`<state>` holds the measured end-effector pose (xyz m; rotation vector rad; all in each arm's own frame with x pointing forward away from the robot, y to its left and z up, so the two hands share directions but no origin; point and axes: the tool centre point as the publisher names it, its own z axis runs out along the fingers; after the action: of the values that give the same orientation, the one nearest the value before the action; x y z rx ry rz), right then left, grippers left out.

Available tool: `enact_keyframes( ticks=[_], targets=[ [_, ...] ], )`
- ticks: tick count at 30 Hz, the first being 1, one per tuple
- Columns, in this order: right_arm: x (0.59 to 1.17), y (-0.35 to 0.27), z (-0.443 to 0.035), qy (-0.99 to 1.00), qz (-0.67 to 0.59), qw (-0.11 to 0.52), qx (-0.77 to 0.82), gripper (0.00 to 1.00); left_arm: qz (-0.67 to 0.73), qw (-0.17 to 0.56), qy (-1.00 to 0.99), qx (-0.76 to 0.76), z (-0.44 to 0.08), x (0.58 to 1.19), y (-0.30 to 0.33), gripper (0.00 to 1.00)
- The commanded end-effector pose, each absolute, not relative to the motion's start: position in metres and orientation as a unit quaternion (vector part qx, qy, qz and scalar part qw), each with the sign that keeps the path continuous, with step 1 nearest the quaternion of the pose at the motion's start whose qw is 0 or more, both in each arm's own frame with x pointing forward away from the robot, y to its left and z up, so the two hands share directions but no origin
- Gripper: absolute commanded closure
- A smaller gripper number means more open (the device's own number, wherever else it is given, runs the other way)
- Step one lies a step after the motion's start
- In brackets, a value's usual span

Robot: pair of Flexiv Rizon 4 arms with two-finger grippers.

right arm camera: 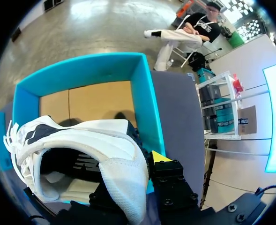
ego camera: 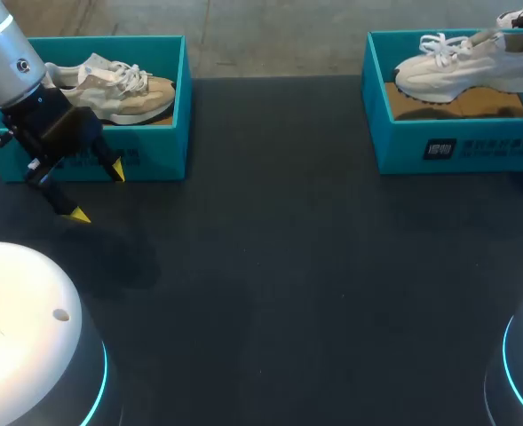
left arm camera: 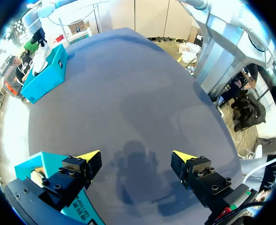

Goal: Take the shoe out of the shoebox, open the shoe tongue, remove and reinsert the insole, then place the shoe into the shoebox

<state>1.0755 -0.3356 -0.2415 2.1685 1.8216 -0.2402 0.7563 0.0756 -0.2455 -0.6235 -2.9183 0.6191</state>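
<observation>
Step in hand: putting back; white shoe hangs above the floor of the right shoebox, toe dipping, not yet set down.
Right gripper: clenched on the shoe's heel, as I judge; one yellow tip shows outside it, the other is hidden.
Left gripper: released, jaws wide, over the table just before the left shoebox.
Next move: lower the shoe into the right shoebox and let it go.
</observation>
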Motion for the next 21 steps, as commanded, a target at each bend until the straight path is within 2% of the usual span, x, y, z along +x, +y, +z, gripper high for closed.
enact_keyframes(
  ticks=[1, 21],
  targets=[
    [1.077, -0.338, -0.245, 0.631, -0.084, 0.144, 0.757, 1.0, 0.202, 0.047, -0.957, -0.204, -0.245, 0.755, 0.076, 0.0],
    [1.069, -0.343, -0.267, 0.624, -0.098, 0.158, 0.759, 1.0, 0.202, 0.047, -0.957, -0.204, -0.245, 0.755, 0.076, 0.0]
  ],
)
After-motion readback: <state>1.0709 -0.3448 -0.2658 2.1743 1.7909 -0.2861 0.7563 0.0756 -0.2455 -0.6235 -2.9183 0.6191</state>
